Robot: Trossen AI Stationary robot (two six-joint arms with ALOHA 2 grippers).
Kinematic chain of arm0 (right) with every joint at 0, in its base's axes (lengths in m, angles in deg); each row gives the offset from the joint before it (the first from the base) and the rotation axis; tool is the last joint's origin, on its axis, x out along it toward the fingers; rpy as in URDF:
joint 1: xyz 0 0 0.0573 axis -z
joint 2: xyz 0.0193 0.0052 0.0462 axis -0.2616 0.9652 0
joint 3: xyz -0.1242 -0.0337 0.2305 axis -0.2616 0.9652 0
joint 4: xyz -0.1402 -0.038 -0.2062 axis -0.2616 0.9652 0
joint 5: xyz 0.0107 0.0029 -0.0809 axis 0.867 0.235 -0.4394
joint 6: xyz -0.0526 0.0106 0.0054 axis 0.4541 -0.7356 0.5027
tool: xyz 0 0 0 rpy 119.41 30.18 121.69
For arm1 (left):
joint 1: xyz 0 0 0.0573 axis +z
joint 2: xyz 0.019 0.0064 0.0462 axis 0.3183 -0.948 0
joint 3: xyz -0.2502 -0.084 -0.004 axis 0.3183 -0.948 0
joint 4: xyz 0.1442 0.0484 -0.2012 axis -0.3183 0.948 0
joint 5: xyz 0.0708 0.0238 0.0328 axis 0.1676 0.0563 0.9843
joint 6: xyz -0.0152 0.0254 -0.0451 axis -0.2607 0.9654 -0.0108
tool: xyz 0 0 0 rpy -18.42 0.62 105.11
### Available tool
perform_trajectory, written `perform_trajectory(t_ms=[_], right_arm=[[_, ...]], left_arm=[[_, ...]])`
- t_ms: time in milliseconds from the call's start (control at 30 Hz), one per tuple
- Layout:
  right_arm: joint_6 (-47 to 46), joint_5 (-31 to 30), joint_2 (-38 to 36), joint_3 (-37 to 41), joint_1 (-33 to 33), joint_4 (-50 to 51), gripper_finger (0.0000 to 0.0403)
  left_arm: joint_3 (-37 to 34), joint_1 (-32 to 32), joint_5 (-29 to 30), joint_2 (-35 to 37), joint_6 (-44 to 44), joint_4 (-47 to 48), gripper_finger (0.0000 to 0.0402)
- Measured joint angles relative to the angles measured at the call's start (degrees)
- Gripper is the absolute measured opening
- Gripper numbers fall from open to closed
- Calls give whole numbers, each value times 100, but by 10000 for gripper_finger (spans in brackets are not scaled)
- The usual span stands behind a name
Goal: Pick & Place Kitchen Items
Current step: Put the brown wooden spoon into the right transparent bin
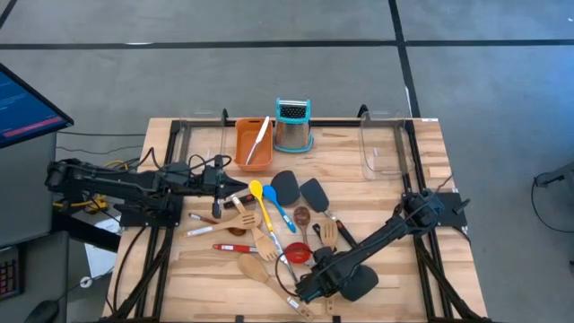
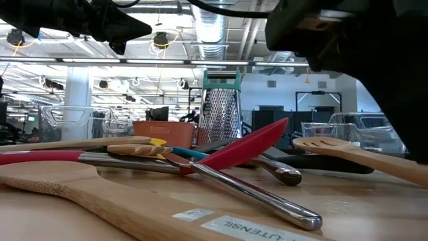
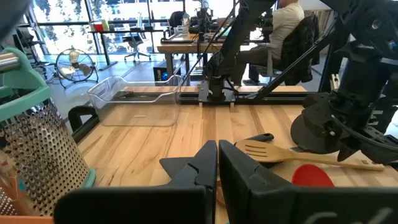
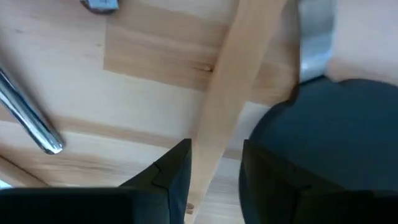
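Note:
Several long-handled kitchen items lie heaped mid-table: a red spoon (image 1: 297, 254), yellow (image 1: 256, 189) and blue (image 1: 269, 193) spoons, black turners (image 1: 285, 186), and wooden spoons (image 1: 255, 267). A slotted wooden spatula (image 1: 328, 233) lies at the heap's right. My right gripper (image 1: 312, 285) points down near the table's near edge, part open around that spatula's handle. My left gripper (image 1: 220, 184) hangs level and shut over the table's left part, holding nothing. My right gripper has the slotted wooden spatula's handle (image 4: 224, 106) between its two open fingers (image 4: 174, 171). They come from above, pointing down, and lie across the handle. The handle runs close over the table top. The spatula's head (image 2: 317, 143) rests on the black utensils.
An orange tray (image 1: 242, 144) holding one pale utensil and a steel grater (image 1: 293, 126) stand at the far edge. A clear bin (image 1: 386, 152) is at the far right. A steel handle (image 4: 31, 124) lies beside my right gripper. A seated person (image 3: 286, 25) shows beyond the table.

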Motion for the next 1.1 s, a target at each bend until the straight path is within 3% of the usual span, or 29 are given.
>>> perform_trajectory(t_ms=[300,500,700,1100], right_arm=[[-4,-2,38,410,18,-846,143],[-15,-19,28,517,18,-870,128],[2,2,26,517,53,-821,80],[2,269,26,528,119,-855,78]], left_arm=[[2,0,0,0,2,0,2],[0,0,2,0,2,0,2],[0,0,2,0,0,0,2],[1,0,2,0,0,1,2]])
